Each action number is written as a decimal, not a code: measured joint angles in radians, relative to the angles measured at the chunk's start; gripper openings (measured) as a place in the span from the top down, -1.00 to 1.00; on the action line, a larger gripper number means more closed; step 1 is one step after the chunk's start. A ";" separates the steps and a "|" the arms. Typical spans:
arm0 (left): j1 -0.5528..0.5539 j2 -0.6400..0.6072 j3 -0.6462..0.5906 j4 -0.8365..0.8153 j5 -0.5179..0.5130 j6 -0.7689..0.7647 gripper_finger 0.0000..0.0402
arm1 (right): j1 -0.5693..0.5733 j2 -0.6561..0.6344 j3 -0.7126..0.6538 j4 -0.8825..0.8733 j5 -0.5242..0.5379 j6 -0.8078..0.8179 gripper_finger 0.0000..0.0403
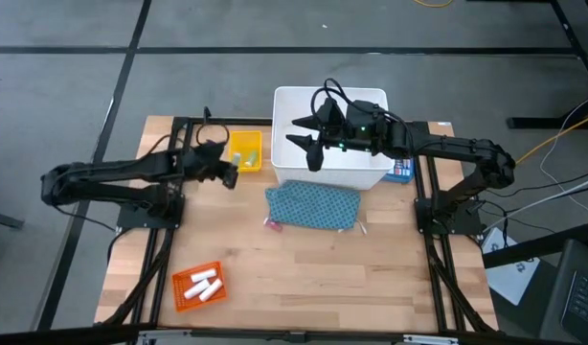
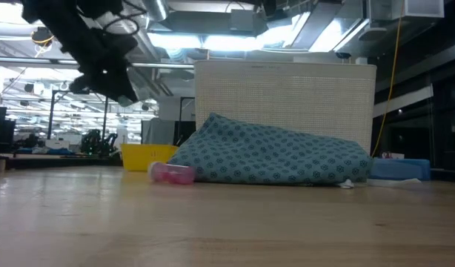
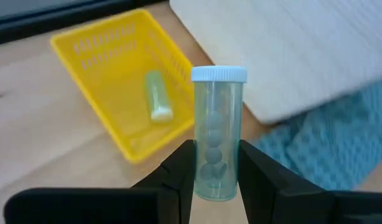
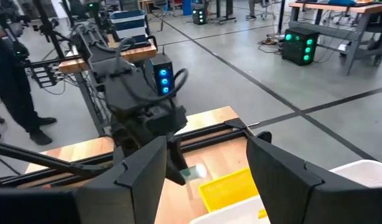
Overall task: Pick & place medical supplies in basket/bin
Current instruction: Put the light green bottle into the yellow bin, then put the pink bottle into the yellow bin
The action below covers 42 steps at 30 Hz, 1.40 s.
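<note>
Wood tabletop fills the high view, grey floor around it. My left gripper sits just beside the yellow tray, at its near-left corner; the right gripper hangs over the white bin. The pouch lies in front of the bin, and the orange tray with three white rolls sits well apart near the front-left corner.

From table height, I see the pouch slumped against the bin, a pink piece touching its left end, and the yellow tray behind. The left arm hangs well above the wood.

Past my left wrist, the fingers are clamped on a clear vial with a white cap, upright between them. This is the closest view of the grip. The yellow tray lies just ahead and to one side, a pale green piece already inside, its long axis running along the tray. I judge the drop needs a short carry forward over the rim.

Past my right wrist, those fingers stand wide apart and empty, looking across at the left arm and the yellow tray.
</note>
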 joint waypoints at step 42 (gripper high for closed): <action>0.269 0.225 -0.006 0.476 0.680 0.074 -0.05 | 0.003 0.000 0.000 -0.019 0.059 0.095 -0.11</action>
